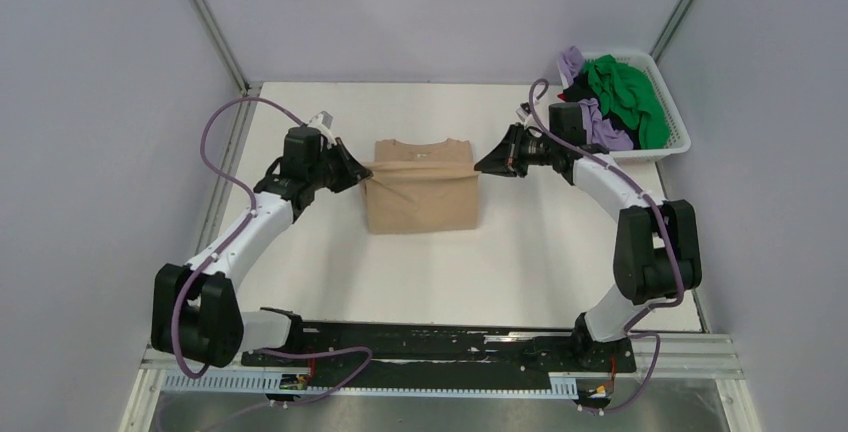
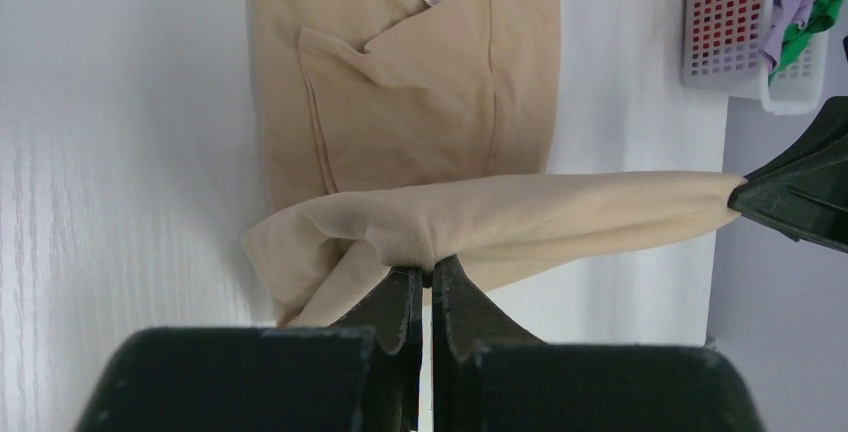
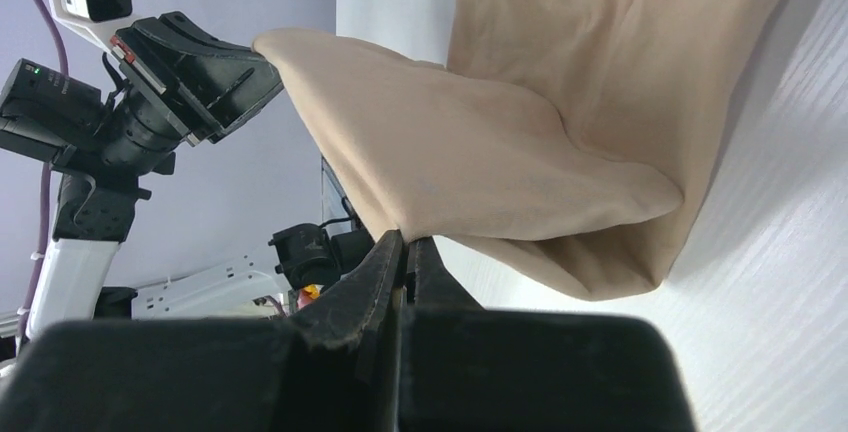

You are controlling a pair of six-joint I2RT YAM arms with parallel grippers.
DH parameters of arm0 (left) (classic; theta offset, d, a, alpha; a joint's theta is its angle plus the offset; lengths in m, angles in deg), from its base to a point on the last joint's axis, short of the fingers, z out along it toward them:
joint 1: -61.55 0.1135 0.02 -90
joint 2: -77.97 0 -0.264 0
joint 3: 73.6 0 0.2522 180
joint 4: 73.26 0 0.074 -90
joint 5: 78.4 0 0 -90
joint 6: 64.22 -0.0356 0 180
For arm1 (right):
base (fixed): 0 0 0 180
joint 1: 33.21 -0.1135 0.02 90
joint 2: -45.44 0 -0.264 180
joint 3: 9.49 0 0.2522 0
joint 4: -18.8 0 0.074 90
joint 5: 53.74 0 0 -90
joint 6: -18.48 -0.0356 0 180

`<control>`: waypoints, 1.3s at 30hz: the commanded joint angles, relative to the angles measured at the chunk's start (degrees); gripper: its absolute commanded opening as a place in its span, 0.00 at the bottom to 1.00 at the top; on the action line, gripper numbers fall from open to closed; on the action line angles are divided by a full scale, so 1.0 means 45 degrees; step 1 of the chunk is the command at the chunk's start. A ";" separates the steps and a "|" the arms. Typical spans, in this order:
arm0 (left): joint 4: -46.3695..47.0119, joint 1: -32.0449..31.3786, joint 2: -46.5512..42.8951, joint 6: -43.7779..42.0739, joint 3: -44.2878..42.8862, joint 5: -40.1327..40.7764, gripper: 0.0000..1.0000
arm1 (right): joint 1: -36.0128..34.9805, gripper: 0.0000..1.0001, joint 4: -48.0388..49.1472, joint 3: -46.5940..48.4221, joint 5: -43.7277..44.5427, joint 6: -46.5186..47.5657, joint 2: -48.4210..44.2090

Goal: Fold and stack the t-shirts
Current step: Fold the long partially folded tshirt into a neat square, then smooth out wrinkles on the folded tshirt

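A tan t-shirt (image 1: pixel 420 197) lies partly folded in the middle of the table, collar at the far side. My left gripper (image 1: pixel 364 169) is shut on its left edge and my right gripper (image 1: pixel 481 164) is shut on its right edge. Between them a fold of the cloth (image 1: pixel 422 168) is stretched taut and lifted above the rest of the shirt. In the left wrist view the gripper (image 2: pixel 428 268) pinches the tan fold (image 2: pixel 520 214). In the right wrist view the gripper (image 3: pixel 405 240) pinches the tan cloth (image 3: pixel 480 162). Green (image 1: pixel 625 92), lilac (image 1: pixel 603 127) and black t-shirts lie in the basket.
A white lattice basket (image 1: pixel 672 112) stands at the table's far right corner, just behind my right arm. It also shows in the left wrist view (image 2: pixel 730 22). Grey walls and metal frame posts enclose the table.
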 commanded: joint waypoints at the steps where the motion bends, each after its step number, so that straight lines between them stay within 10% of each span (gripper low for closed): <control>1: 0.1074 0.0839 0.1020 -0.0653 -0.0947 -0.0158 0.00 | 0.0428 0.00 0.0447 0.1262 0.0370 0.0416 0.0504; 25: 0.2051 0.2198 0.9558 -0.0888 -0.6945 -0.0860 0.03 | 0.0981 0.01 0.0554 0.7473 0.1428 0.1054 0.7816; 32: 0.1329 0.2350 1.1056 -0.0774 -0.9818 -0.2301 0.97 | 0.1036 0.59 0.0013 1.0187 0.1390 0.1006 0.8878; 35: 0.1538 0.2303 1.0261 -0.0646 -0.9606 -0.2725 1.00 | 0.0964 0.65 -0.0041 0.9321 0.1523 0.1244 0.8094; 39: 0.1523 0.1967 0.8656 -0.0768 -0.7843 -0.2897 1.00 | 0.0600 1.00 0.0213 0.7158 0.1370 0.1416 0.6534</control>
